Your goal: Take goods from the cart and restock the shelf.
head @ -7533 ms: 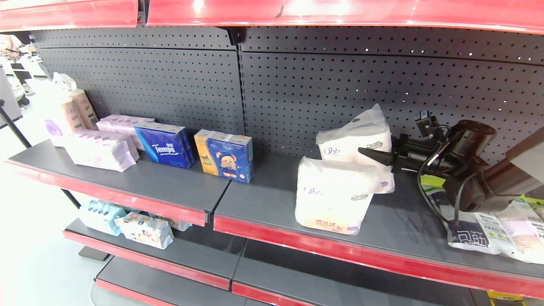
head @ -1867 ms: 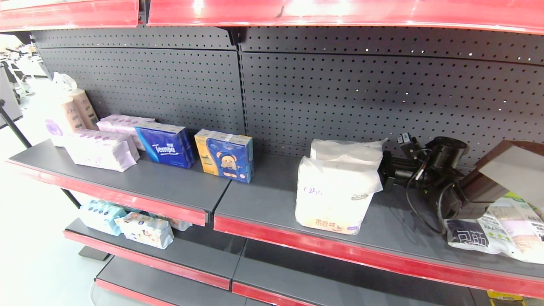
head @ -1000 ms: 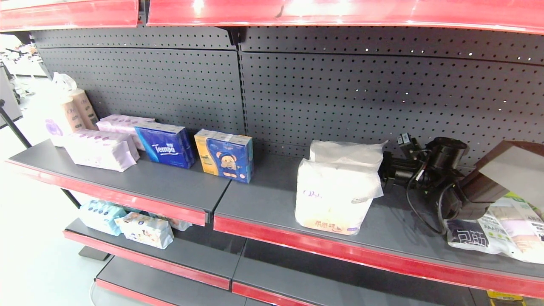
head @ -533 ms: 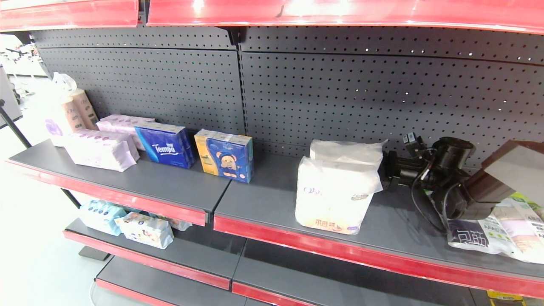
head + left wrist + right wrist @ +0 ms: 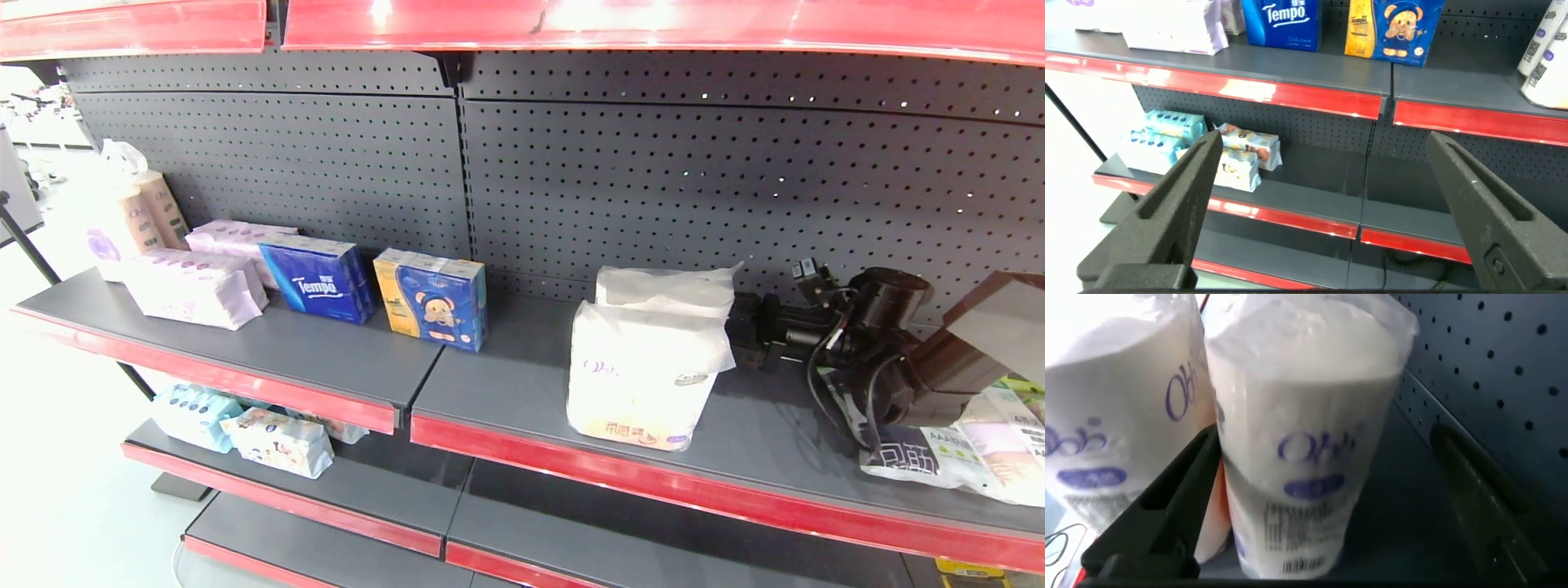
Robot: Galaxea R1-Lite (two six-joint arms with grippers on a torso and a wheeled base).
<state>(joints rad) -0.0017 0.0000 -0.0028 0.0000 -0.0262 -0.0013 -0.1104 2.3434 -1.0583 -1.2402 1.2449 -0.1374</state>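
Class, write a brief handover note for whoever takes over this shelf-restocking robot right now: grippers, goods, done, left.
Left gripper: open, empty, facing the lower shelves.
Right gripper: open around the rear white tissue pack.
That pack stands on the shelf behind the front white pack.
Done: rear pack placed.
Left: likely draw the right arm back, then fetch more from the cart.

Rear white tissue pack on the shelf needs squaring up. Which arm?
Right. The right gripper is open at the rear tissue pack, a finger on each side. The left gripper, also open, hangs low, facing the lower shelves.
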